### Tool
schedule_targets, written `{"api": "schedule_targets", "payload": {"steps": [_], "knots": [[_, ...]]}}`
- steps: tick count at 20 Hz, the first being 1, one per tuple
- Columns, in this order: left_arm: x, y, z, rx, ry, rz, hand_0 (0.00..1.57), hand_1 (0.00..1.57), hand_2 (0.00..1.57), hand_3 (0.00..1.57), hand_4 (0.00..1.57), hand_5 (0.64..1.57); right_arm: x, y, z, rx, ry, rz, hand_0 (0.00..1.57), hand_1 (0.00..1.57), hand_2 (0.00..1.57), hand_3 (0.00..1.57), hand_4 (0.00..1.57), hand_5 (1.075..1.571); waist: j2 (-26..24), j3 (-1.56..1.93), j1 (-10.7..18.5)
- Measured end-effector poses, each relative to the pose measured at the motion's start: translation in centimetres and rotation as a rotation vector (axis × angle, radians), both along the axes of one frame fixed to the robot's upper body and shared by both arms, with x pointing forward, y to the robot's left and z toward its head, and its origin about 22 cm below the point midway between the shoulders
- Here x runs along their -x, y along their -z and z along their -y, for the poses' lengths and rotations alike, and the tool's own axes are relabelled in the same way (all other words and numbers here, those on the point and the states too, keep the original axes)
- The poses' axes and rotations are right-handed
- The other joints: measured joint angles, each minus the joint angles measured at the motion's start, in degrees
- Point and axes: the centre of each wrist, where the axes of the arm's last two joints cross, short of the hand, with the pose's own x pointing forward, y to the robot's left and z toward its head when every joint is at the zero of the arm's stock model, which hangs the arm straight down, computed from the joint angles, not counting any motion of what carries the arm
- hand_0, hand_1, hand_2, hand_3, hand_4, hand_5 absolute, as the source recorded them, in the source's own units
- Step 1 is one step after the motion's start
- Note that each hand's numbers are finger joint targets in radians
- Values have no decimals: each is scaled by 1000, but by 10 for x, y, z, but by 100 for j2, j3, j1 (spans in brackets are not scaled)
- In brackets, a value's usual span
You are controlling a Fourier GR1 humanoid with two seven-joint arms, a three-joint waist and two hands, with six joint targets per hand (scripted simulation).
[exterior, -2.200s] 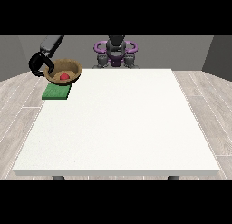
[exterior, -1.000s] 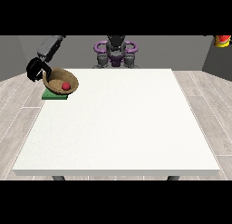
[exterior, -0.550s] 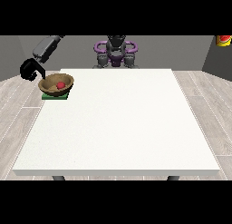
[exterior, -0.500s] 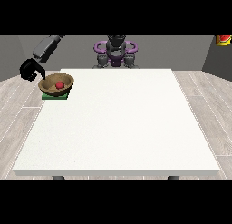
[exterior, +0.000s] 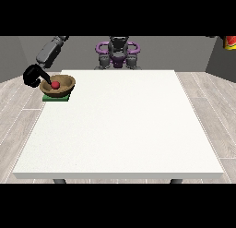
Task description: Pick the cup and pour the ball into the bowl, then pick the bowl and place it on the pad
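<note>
Upper left: hand [exterior: 33,77] grips bowl [exterior: 57,85] rim w/ ball [exterior: 55,84] inside — bowl on pad [exterior: 56,98]; release straight up, no tilt.

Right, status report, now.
Hand at view's left at the bowl's rim. Bowl on pad, ball inside. Other hand partly seen at upper right edge. Nothing in the way.
</note>
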Motion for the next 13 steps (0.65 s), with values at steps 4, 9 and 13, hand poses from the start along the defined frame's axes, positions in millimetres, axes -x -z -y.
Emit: {"api": "schedule_targets", "payload": {"steps": [4,9,13], "knots": [[4,-2,-8,-6,-8,14,0,0,0,0,1199,1568,-2,-6,0,42,-29,-12,0,0,212,0,0,1442,80,-3,8],[-4,-3,6,-6,16,-3,0,0,0,0,1190,1569,-6,2,-9,78,-90,-90,0,0,0,0,0,1407,-100,-2,104],[-10,14,17,6,22,-61,0,0,0,0,1190,1569,-7,-9,-3,99,-122,-154,0,0,0,0,200,1375,-453,0,24]]}}
